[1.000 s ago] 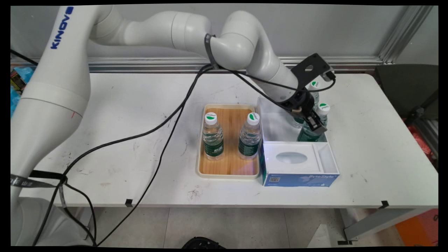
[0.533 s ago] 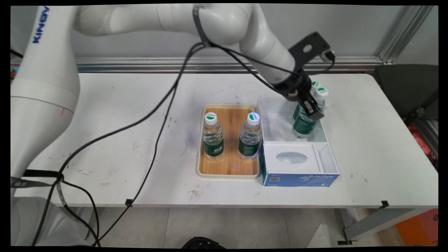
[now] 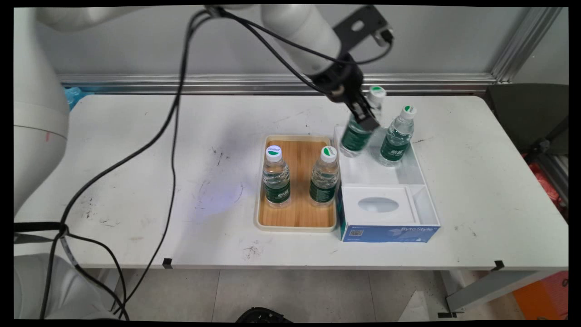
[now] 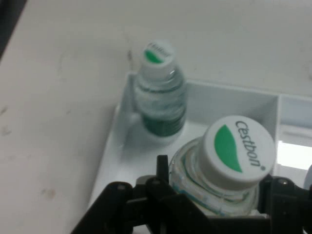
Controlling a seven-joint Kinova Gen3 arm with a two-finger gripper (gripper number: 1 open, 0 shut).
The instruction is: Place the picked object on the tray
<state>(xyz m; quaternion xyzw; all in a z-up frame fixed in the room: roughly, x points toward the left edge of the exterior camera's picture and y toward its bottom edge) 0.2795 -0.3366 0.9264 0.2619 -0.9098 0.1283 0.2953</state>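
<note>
A white table [image 3: 136,159] stands before a grey wall. On its left of centre, a wooden tray [image 3: 297,181] carries 2 upright water bottles [image 3: 277,177], unmoved over the last second. Just beside it to the right, the white box [image 3: 420,175] keeps 1 bottle [image 3: 396,136] standing. The gripper [image 3: 363,116], clamped on the other bottle [image 3: 358,131] just below its cap, has risen and swung left, so that bottle now hangs tilted above the box's far left corner, clear of its floor.
</note>
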